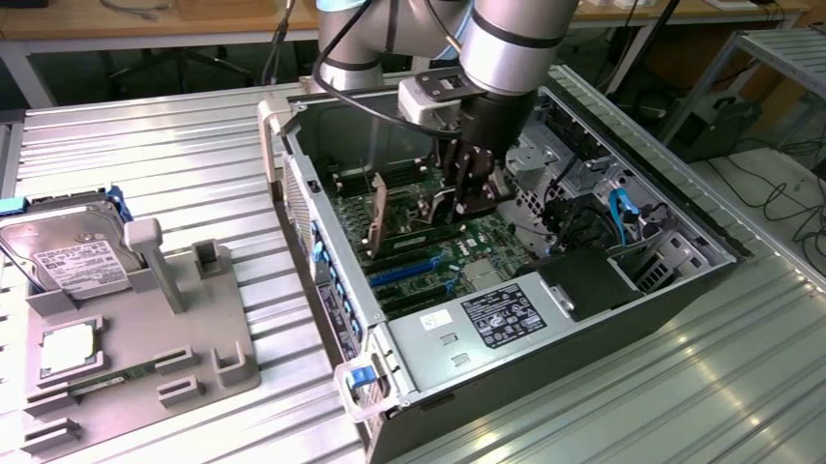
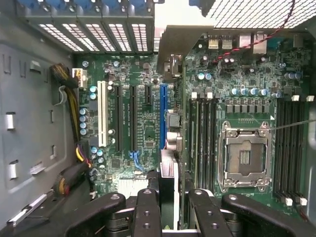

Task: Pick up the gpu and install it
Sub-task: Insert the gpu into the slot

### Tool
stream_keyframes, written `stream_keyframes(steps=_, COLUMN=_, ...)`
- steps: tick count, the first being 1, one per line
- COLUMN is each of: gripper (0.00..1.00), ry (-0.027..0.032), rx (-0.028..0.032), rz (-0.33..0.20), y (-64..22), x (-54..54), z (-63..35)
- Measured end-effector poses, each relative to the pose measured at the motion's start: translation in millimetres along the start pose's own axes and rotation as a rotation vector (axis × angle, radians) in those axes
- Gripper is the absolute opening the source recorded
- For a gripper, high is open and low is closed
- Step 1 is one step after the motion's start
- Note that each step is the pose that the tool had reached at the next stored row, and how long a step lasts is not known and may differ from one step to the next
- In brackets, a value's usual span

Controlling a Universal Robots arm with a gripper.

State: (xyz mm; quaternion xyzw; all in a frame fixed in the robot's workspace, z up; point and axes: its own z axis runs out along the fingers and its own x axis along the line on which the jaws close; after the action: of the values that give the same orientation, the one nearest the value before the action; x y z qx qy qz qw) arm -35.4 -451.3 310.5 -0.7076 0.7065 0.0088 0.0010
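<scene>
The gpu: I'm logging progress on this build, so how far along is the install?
Done: the gpu is off the bench and inside the open computer case. In hand: the gripper is closed on the card, holding it edge-on over the motherboard, near the blue slot. Left: seating it; whether its edge has entered a slot I cannot tell.

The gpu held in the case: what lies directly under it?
Under the gpu, gripped edge-on by the tool, lies the motherboard with its blue slot. The gpu's lower edge and contacts are covered.
</scene>
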Motion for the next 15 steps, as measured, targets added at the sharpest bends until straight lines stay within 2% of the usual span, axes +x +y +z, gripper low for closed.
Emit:
stream_keyframes(steps=7, gripper=0.27, ry=-0.0001, rx=-0.0001, rz=-0.001, y=10.1, x=-4.7, z=12.3)
stream_keyframes(steps=11, gripper=0.27, ry=-0.0003, rx=-0.0001, rz=-0.001, y=10.9, x=-3.5, z=14.4)
stream_keyframes(steps=15, gripper=0.27, ry=-0.0001, rx=-0.0001, rz=-0.001, y=17.3, x=-3.4, z=19.0)
